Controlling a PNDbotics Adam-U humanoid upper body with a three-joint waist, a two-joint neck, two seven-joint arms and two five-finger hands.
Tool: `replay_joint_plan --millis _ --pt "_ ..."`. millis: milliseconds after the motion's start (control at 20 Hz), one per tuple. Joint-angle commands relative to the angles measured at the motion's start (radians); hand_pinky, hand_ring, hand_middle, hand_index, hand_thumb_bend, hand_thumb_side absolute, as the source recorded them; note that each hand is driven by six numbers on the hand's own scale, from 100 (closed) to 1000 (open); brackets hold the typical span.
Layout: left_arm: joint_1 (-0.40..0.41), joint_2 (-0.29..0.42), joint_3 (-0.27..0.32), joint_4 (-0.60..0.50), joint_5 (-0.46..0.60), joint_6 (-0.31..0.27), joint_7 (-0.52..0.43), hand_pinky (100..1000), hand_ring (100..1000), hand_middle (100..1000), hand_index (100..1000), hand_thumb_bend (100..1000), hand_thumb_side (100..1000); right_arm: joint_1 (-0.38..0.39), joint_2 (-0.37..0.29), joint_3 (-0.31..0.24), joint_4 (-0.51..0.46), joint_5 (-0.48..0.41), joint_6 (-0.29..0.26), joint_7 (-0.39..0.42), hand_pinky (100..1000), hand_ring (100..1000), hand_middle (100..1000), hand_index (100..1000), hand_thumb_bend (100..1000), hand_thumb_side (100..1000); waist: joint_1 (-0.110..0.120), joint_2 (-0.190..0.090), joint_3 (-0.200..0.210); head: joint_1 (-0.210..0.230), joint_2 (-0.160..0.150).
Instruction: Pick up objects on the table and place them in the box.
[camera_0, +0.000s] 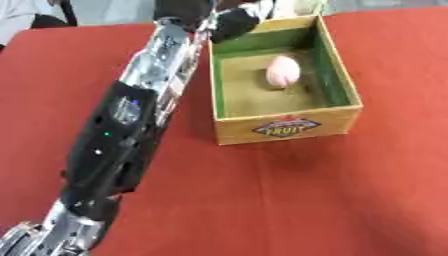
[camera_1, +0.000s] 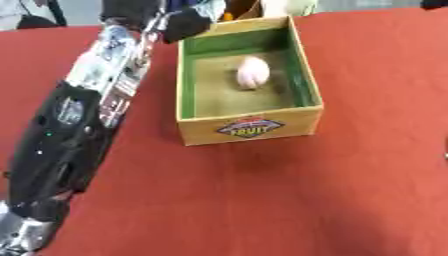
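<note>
One red surface (camera_0: 350, 200) holds one wooden box (camera_0: 289, 125) with a fruit label on its front. One long black and silver left arm (camera_0: 122, 135) reaches up beside the box; its hand (camera_0: 232, 22) is at the box's far corner, and I cannot tell if its fingers are spread or curled. One pink peach (camera_0: 283, 71) lies inside the box.

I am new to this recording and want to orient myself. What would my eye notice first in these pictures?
First, the long black and silver left arm, which crosses the red table from the lower left corner up toward the far end of the box. Next, the wooden box with green inner walls and a fruit label on its near side, standing right of the arm. A pale pink rounded object lies inside it.
</note>
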Motion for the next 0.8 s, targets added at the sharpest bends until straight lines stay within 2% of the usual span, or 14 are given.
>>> replay_joint_plan --millis 50,150,300,600,800 --pt "0.023 0.074 0.033 -0.128 0.290 0.033 0.043 557 602 525 756 241 880 -0.003 -0.029 -0.016 -0.019 0.012 -0.002 -0.012 534 640 569 783 100 432 -0.009 -0.028 0.009 -0.020 0.014" --pt "0.067 0.107 0.051 -0.193 0.467 0.020 0.063 552 583 499 752 307 920 -0.001 -0.031 -0.017 -0.019 0.014 -0.003 -0.016 534 640 569 783 100 433 -0.010 -0.030 0.016 -0.025 0.019" --pt "0.130 0.134 0.105 -0.273 0.660 -0.018 0.097 552 575 493 748 321 928 0.003 -0.032 -0.021 -0.019 0.017 -0.003 -0.021 535 640 569 783 100 432 -0.012 -0.033 0.029 -0.031 0.027" --pt "0.260 0.177 0.200 -0.427 0.870 -0.077 0.283 539 554 491 734 298 927 0.008 -0.035 -0.030 -0.019 0.023 -0.005 -0.033 535 640 569 783 100 431 -0.019 -0.034 0.052 -0.036 0.030" --pt "0.369 0.168 0.258 -0.476 0.951 -0.139 0.435 531 544 481 713 305 923 0.012 -0.037 -0.034 -0.019 0.027 -0.005 -0.039 534 640 569 783 100 431 -0.020 -0.033 0.063 -0.035 0.019"
